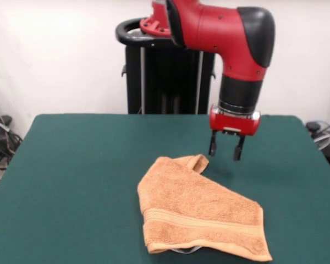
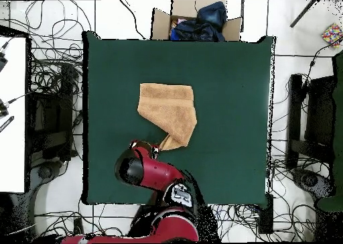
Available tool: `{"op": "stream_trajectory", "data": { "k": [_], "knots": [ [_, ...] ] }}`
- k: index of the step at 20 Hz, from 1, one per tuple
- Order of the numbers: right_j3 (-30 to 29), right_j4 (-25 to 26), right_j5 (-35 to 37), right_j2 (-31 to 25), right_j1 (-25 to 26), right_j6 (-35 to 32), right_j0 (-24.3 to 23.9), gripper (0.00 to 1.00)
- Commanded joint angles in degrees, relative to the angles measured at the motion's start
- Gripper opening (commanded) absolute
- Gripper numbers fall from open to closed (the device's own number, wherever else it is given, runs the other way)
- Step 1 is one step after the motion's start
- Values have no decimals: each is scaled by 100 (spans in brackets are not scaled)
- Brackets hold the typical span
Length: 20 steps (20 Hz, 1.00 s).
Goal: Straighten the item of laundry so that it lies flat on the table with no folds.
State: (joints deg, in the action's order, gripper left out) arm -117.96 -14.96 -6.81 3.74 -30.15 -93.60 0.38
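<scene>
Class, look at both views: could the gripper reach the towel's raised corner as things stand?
Probably yes. The gripper hangs with open jaws just beside the towel, near its raised corner, and nothing stands between them on the table.

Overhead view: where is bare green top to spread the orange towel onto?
Bare felt runs on both long sides of the folded orange-tan terry towel, widest toward the dark green table's edge by the black stands. Crowded only where the red arm's open gripper hangs beside the towel's curled corner.
</scene>
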Motion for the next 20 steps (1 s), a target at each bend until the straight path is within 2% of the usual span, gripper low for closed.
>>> {"op": "stream_trajectory", "data": {
  "k": [1,5,8,12,15,20],
  "knots": [
    [686,-551,674,775,499,-908,620,100],
    [1034,-476,1059,1222,674,-652,885,100],
    [1226,-458,1288,1502,745,-694,1108,100],
    [1040,-376,897,974,569,-1068,719,100],
    [857,-570,819,609,405,-1446,415,100],
    [741,-765,938,446,230,-1626,305,100]
  ]
}}
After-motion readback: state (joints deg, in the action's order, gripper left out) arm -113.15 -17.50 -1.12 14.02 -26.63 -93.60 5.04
